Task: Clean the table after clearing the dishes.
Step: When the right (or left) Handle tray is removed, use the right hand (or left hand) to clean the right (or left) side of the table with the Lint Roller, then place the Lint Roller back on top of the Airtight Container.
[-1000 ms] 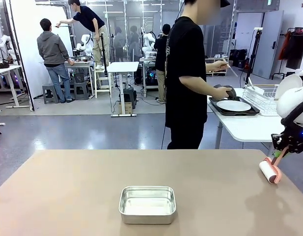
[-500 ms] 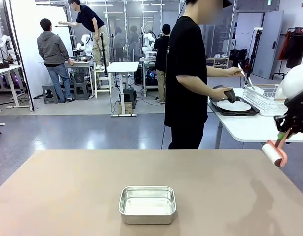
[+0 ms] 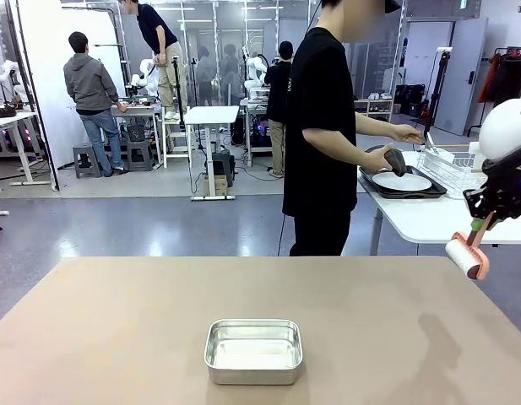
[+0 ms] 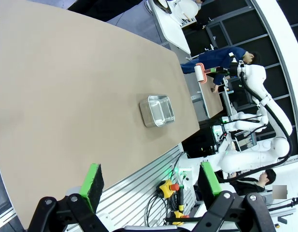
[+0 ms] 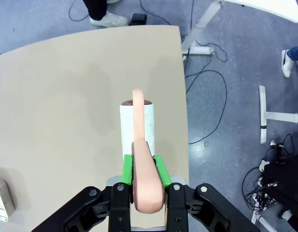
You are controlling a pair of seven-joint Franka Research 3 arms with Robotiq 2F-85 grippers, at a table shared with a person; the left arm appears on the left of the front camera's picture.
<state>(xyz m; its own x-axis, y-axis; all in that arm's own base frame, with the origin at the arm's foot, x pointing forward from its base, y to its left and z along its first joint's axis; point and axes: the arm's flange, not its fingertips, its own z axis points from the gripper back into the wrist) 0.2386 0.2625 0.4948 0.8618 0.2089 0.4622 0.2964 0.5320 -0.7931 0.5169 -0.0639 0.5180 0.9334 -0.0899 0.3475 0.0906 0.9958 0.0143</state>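
Front view: right gripper [image 3: 476, 226], fingers clamped on the lint roller [image 3: 465, 256], has lifted it off the table [image 3: 116, 337]. Left gripper [image 4: 148, 186] gapes empty. Dishes [image 3: 402, 182] remain beside the person.

Pretty much the whole worktop [image 3: 116, 329] is open, left to right. The one obstacle is the steel pan [image 3: 254, 351], sitting bottom centre of the front view. Over at the right edge, the lint roller [image 3: 465, 256] hangs in the air above the worktop's corner.
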